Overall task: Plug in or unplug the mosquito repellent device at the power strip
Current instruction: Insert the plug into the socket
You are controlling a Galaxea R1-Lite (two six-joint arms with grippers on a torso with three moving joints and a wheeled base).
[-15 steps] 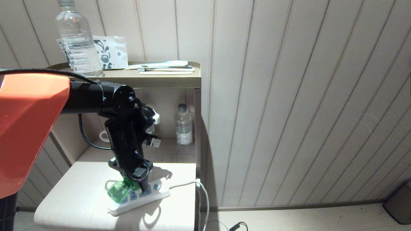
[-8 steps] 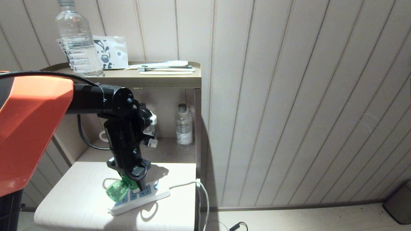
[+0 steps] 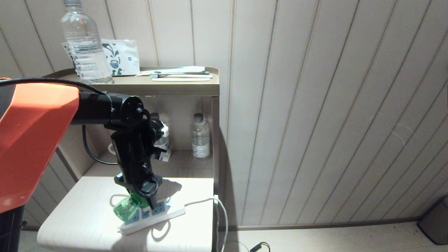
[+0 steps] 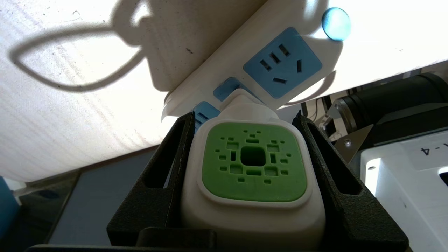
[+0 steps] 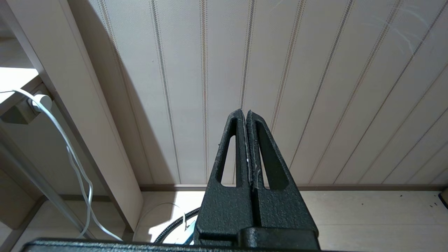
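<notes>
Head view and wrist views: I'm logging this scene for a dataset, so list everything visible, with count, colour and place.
mosquito repellent device: one, white and green, at the power strip
power strip: one, white with blue sockets, lower shelf
large water bottle: one, clear, top shelf
small water bottle: two, clear, middle shelf
patterned packet: one, white, top shelf
left gripper: black, shut on the device
right gripper: black, shut, facing the wall

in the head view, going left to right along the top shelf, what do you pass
big water bottle → patterned white packet → toothbrush and flat white items, lying at the shelf's right end
</notes>
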